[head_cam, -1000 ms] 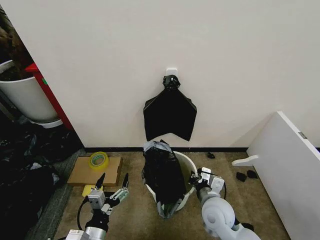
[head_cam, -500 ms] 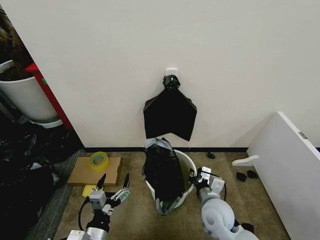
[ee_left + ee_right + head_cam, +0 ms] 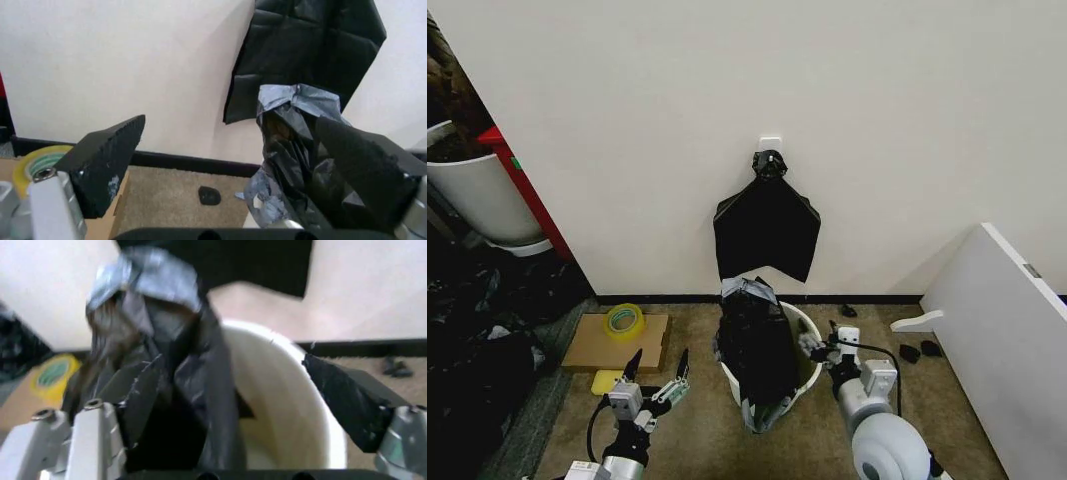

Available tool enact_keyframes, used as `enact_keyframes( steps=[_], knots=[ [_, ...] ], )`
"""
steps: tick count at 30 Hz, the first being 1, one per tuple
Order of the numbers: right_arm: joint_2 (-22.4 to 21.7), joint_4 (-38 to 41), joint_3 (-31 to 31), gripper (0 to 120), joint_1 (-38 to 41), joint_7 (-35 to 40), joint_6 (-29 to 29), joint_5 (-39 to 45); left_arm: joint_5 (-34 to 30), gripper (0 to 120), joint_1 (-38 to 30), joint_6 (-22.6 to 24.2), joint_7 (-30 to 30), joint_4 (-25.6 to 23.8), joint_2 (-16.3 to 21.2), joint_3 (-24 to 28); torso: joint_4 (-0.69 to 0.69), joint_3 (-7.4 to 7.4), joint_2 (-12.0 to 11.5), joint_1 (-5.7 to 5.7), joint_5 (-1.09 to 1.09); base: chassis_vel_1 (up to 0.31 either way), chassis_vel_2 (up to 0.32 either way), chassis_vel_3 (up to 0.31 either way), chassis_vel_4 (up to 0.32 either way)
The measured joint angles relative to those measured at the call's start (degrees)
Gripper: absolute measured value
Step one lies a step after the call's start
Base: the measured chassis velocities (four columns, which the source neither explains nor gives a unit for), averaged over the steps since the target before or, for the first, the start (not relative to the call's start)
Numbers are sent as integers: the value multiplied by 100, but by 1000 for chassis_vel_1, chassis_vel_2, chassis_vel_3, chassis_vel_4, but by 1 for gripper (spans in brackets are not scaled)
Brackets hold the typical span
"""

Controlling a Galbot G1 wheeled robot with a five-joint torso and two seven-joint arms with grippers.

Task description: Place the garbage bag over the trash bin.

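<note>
The glossy black garbage bag (image 3: 753, 350) stands crumpled over the left side of the small white trash bin (image 3: 808, 328) on the carpet by the wall; its top pokes up above the rim. The bin's right inner wall is bare. In the right wrist view the garbage bag (image 3: 160, 390) drapes over the trash bin (image 3: 287, 405). My right gripper (image 3: 825, 346) is open above the bin's right rim, holding nothing. My left gripper (image 3: 657, 373) hovers open above the carpet to the left of the bin, apart from the garbage bag (image 3: 293, 150).
A knotted bunch of flat black bags (image 3: 767, 225) hangs on the wall above the bin. A yellow tape roll (image 3: 624, 320) lies on cardboard (image 3: 592, 345) at left. A white panel (image 3: 1007, 340) leans at right. A big white tub (image 3: 477, 195) and dark bags sit far left.
My right gripper has drawn back from the bin's rim and lifted a little to the right. The bag has settled slightly. My left gripper has stayed in place.
</note>
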Motion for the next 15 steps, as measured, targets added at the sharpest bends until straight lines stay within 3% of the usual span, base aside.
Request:
enact_keyframes(
  steps=[5, 9, 13, 15],
  knots=[
    [4, -224, -99, 66, 171, -18, -238, 112, 16, 100, -38, 44, -75, 0, -21, 10, 0, 0, 0, 0, 0, 0, 0, 0, 0],
    [-29, -361, -127, 47, 271, 32, -346, 223, 16, 100, -71, 69, -83, -3, -26, 64, 0, 0, 0, 0, 0, 0, 0, 0, 0],
    [-42, -383, -136, 39, 286, 59, -378, 284, 16, 100, -89, 78, -84, 4, -24, 94, -1, 0, 0, 0, 0, 0, 0, 0, 0],
    [-37, -408, -141, 27, 301, 97, -410, 353, 16, 100, -104, 87, -85, 14, -15, 130, 0, 0, 0, 0, 0, 0, 0, 0, 0]
  ],
)
